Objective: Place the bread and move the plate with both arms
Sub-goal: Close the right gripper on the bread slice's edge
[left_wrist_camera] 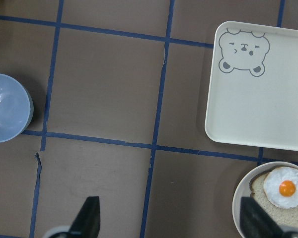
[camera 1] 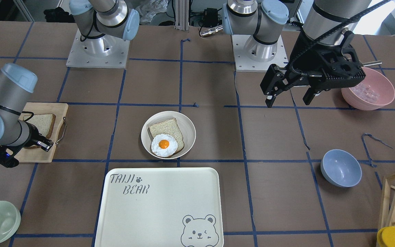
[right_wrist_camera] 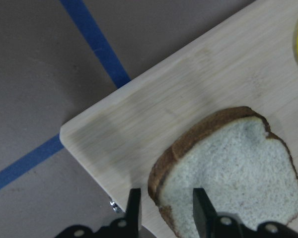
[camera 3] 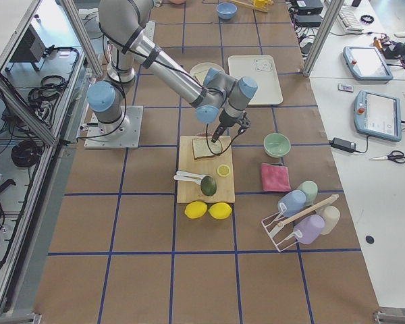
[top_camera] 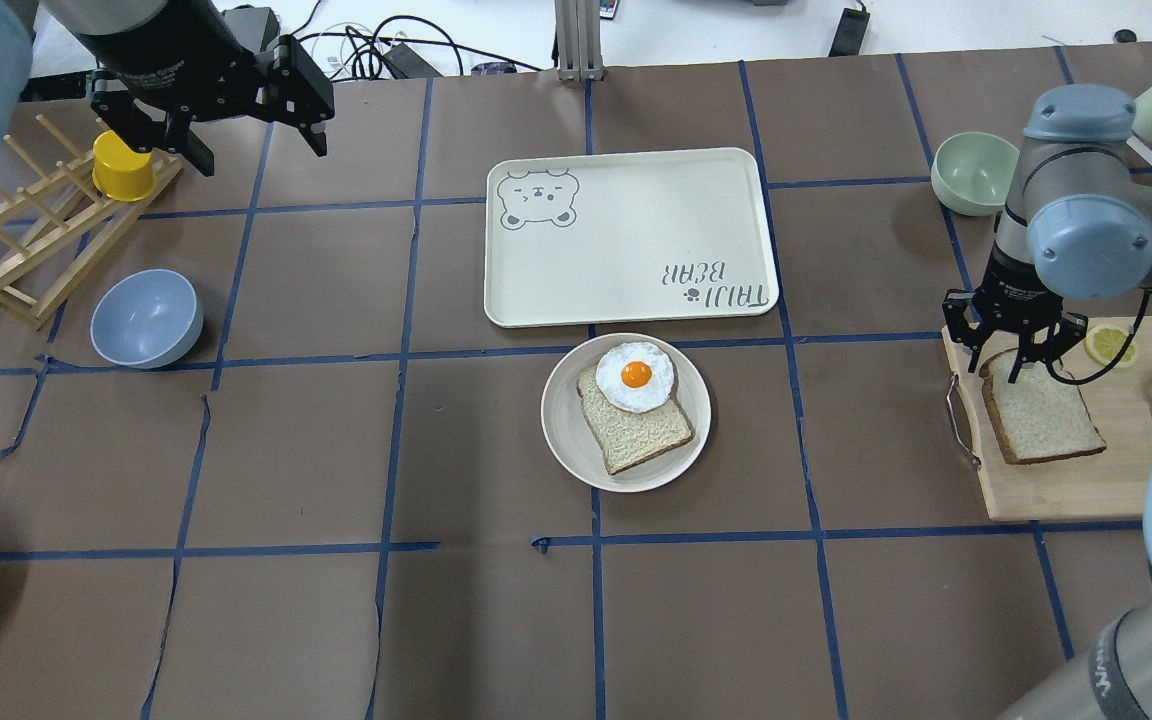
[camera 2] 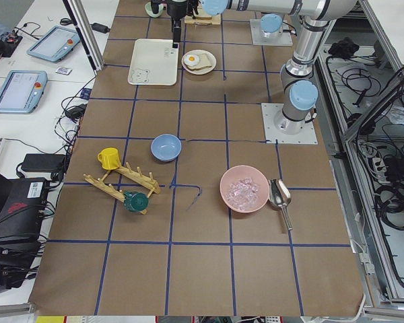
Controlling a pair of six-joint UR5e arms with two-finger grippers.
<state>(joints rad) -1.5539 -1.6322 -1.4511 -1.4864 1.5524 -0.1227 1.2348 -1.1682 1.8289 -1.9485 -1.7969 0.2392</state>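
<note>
The bread [top_camera: 1041, 418] lies flat on a wooden cutting board [top_camera: 1066, 490] at the table's right; it also shows in the right wrist view [right_wrist_camera: 238, 168]. My right gripper [top_camera: 1014, 368] is low over the bread's far end, narrowly open; its fingers [right_wrist_camera: 201, 208] straddle the crust edge. The plate [top_camera: 558, 415] sits mid-table and holds another bread slice [top_camera: 636, 435] with a fried egg [top_camera: 636, 377] on it. My left gripper [top_camera: 261, 150] is open and empty, high over the table between the blue bowl and the plate, well away from the plate [left_wrist_camera: 241, 208].
A cream bear tray [top_camera: 626, 260] lies just beyond the plate. A blue bowl [top_camera: 146, 318], a wooden rack [top_camera: 26, 240] and a yellow cup [top_camera: 123, 167] are at the left. A green bowl [top_camera: 974, 172] and a lemon slice [top_camera: 1108, 345] are near the board. A pink bowl [camera 1: 369, 89] sits to the left of the left arm.
</note>
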